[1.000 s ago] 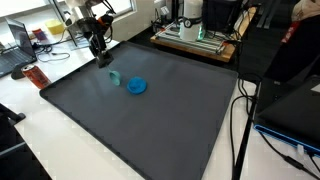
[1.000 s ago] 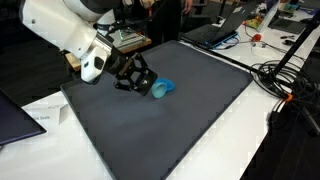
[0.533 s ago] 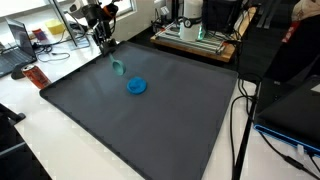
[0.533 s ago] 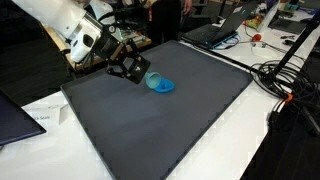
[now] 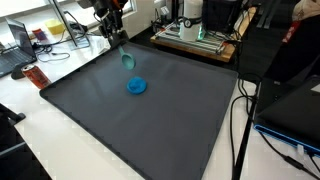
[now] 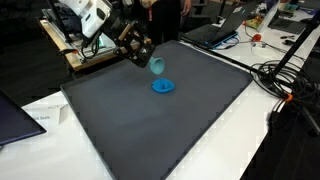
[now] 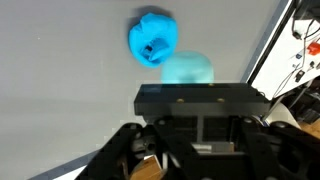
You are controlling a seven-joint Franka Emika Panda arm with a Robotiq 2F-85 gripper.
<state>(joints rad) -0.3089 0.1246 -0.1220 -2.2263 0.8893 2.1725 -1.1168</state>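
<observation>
One dark mat (image 5: pixel 130 125) up front, a blue round lid (image 5: pixel 136 86) flat on it. Just beyond, in the air above the mat, a pale teal see-through cup (image 5: pixel 128 60), with the gripper (image 5: pixel 122 45) clamped on it. A cluttered bench (image 5: pixel 195 42) stands behind.

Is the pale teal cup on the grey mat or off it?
Off: the gripper holds the pale teal cup in the air above the grey mat, near the blue disc.

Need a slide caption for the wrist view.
Pale teal object held above the grey mat, blue round object lying nearby.
</observation>
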